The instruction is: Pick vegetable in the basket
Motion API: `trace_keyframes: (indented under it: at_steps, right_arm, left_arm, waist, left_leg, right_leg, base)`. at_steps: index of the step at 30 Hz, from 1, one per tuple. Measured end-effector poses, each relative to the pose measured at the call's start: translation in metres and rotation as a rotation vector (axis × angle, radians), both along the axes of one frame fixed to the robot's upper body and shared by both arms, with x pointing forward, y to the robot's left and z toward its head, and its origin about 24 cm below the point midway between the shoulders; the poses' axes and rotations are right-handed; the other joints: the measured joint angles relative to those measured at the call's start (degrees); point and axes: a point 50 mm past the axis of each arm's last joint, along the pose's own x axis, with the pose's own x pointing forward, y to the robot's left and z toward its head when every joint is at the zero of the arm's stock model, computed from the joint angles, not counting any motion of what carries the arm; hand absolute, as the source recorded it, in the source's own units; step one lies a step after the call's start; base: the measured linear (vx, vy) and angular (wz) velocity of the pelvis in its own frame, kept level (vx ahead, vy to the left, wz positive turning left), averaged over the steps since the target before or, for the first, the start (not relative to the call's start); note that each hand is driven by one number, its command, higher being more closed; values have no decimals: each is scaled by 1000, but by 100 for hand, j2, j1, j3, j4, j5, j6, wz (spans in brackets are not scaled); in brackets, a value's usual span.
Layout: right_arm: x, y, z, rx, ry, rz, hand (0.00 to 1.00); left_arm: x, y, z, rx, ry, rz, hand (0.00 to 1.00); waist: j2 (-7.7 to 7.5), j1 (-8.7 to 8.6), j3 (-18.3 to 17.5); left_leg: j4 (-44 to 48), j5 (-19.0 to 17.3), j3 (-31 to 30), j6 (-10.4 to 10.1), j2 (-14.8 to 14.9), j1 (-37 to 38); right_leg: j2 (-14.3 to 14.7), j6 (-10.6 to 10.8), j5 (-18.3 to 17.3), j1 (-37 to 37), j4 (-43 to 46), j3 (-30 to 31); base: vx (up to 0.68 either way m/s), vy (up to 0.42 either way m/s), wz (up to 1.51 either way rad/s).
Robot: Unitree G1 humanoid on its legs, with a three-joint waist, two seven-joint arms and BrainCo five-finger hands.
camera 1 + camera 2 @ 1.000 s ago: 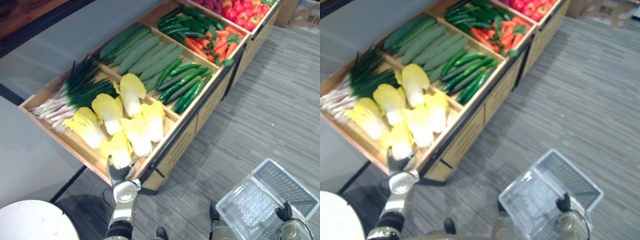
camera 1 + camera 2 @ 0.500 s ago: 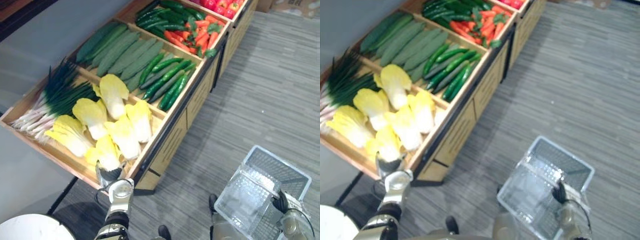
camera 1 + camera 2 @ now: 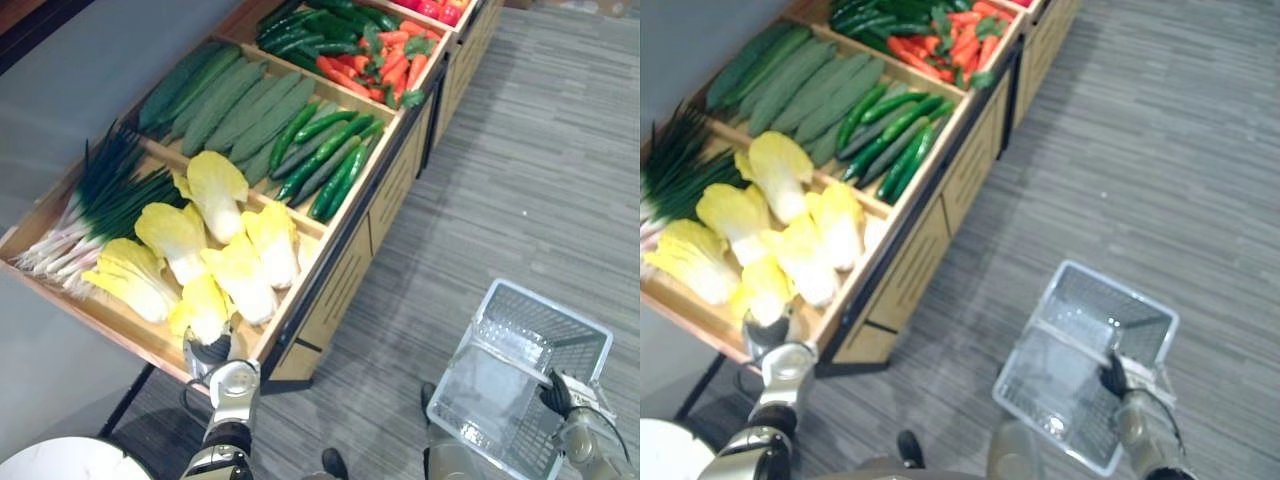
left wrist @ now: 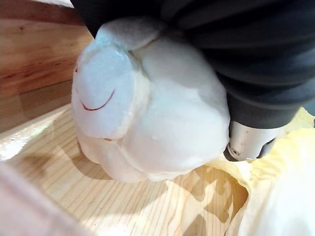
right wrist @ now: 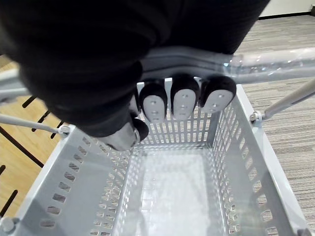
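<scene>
**Item:** yellow-leaved, white-stemmed napa cabbage (image 3: 204, 308), the nearest of a heap, lying in the near-left corner of the pale wooden display bin (image 3: 338, 240).

**Holder:** the left hand (image 3: 214, 352) is clamping round the cabbage's white cut base (image 4: 147, 113), with the thumb (image 4: 247, 142) curling in beside it. Whether the base is resting on the bin's planks or hanging just above them cannot be told.

**Receiver:** the pale grey perforated plastic basket (image 3: 592, 345) is hanging at the near right over the grey striped carpet (image 3: 540, 180), well apart from the bin and holding nothing. The right hand (image 3: 556, 396) is wrapping its fingers (image 5: 183, 102) round the basket's grey bar handle (image 5: 261, 66).

**Neighbours:**
- Other yellow cabbages (image 3: 262, 240) are touching the held one.
- Green spring onions (image 3: 105, 200) are lying to the far left.
- Dark green cucumbers (image 3: 335, 165) are lying farther off.
- Orange carrots (image 3: 395, 62) are lying beyond the cucumbers.

**Hazards (judged):**
- The smooth rounded base may be slipping in a stem-end-only hold, with the leafy head dragging it down.
- Leaves may be snagging the neighbours or the bin's near rim on the way out.
- The basket may be swinging on its handle, so a drop could be missing it.

**Markings:** no readable writing. A thin red curved line is showing on the cut base.
</scene>
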Motion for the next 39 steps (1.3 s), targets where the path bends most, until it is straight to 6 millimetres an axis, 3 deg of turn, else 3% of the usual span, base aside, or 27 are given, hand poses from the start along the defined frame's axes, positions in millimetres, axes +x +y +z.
trace_keyframes:
  at_steps: [5, 8, 15, 32, 34, 39]
  right_arm:
    - [-2, 0, -1, 0, 10, -4, 100]
    - [-4, -1, -3, 0, 20, -12, 100]
    - [-9, 4, -10, 25, 36, -53, 100]
    - [-23, 3, -20, 80, 62, -173, 100]
    - [-25, 2, -22, 81, 73, -181, 100]
    - [-30, 5, -26, 104, 83, -208, 100]
  left_arm:
    - [0, -2, -2, -17, 5, -6, 100]
    - [1, -4, -2, -40, -2, -15, 100]
    - [2, -12, 7, -52, -69, -123, 100]
    - [-17, -25, 28, -76, -195, -221, 100]
    - [-16, -27, 32, -79, -218, -218, 100]
    - [-17, -24, 47, -55, -289, -203, 100]
  waist:
    - [-1, -3, 0]
    - [-6, -105, 4]
    - [-106, -120, 68]
    - [-151, -31, 63]
    - [-164, 39, 54]
    - [-229, 31, -36]
  left_leg:
    - [3, 2, -23, 3, 3, 97]
    - [3, 2, -173, 4, 3, 137]
    - [-23, 5, -449, 10, -4, 205]
    - [-31, 0, -780, 22, 28, 297]
    - [-18, -1, -790, 29, 31, 288]
    - [4, 13, -904, 52, 39, 219]
  right_leg:
    - [-12, -1, -4, 130, -2, -62]
    - [-46, -8, -17, 271, -2, -224]
    - [-90, -1, 19, 488, 0, -465]
    - [-95, -5, 18, 776, 2, -793]
    - [-92, -6, 18, 777, 2, -800]
    - [-90, -7, 18, 778, 2, -870]
  base:
    - [3, -39, 6]
    - [3, -31, 23]
    - [-16, -28, 18]
    - [-14, -24, 9]
    - [-46, -28, 3]
    - [-31, -26, 7]
